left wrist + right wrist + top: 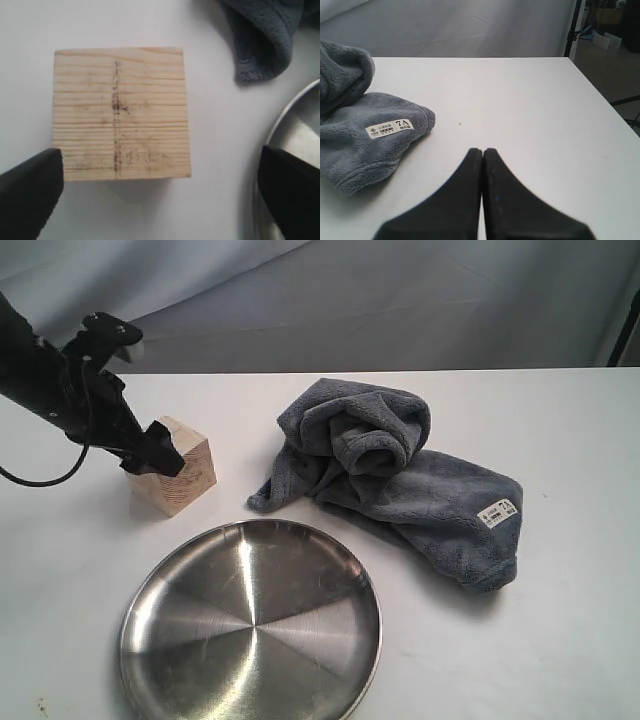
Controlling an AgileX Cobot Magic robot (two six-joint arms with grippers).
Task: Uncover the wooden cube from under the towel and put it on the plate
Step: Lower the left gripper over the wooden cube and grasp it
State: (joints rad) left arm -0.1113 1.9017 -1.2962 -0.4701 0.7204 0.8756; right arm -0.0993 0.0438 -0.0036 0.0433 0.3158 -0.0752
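The wooden cube (187,478) stands uncovered on the white table, left of the towel and just beyond the plate. Seen from the left wrist, the cube (120,112) shows its grain and a pencil line. My left gripper (160,452) hovers over the cube's near-left side and is open, with its black fingers (30,192) spread wider than the cube and nothing between them. The blue-grey towel (400,475) lies bunched at centre right, white label (390,128) showing. The steel plate (250,625) sits at the front. My right gripper (482,155) is shut and empty, beside the towel (365,140).
A grey backdrop (400,300) hangs behind the table. In the right wrist view the table's side edge (605,115) drops off to the floor, with a dark stand (572,27) beyond. The plate's rim (295,120) lies close to the left gripper's far finger.
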